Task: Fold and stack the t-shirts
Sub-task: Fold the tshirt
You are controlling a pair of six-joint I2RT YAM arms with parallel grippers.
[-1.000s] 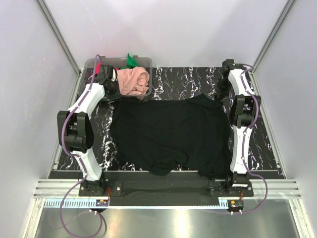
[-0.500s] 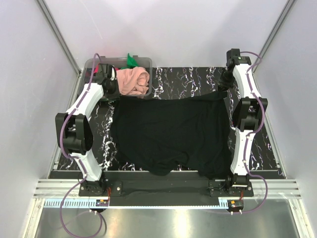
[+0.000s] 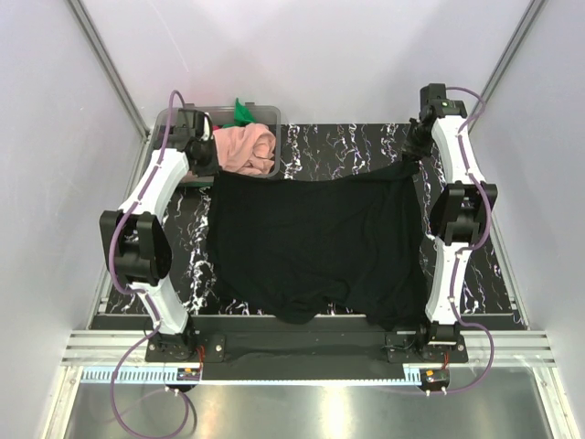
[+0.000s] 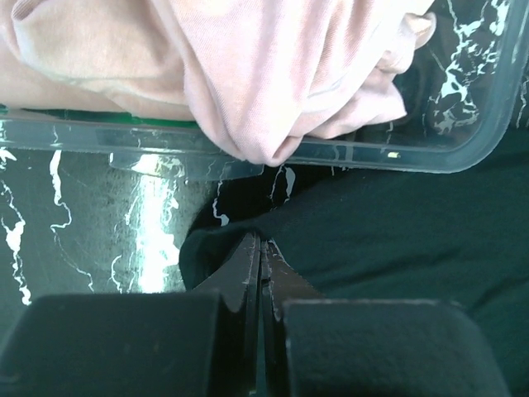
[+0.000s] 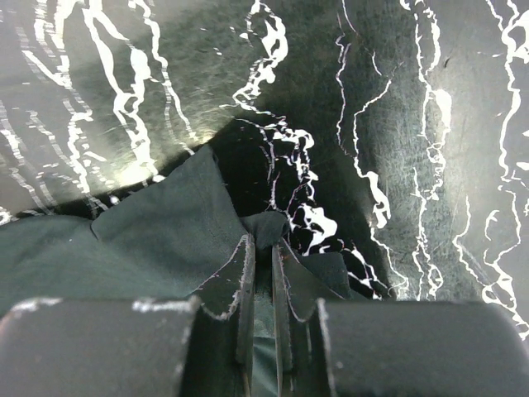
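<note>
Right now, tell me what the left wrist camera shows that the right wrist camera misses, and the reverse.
Only left wrist: the peach-pink t-shirt bulging over the rim of the clear tub, and the left gripper shut on the black t-shirt at its edge. Only right wrist: the right gripper pinching a corner of that shirt. Both: the black t-shirt and the marbled table.

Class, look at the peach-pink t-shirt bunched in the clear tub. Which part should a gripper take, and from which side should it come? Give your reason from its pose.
Take the raised bunch at the top of the peach-pink t-shirt, coming from above. It lies heaped in the clear tub, whose walls block the sides; the thick folds probably give plenty to pinch.
</note>
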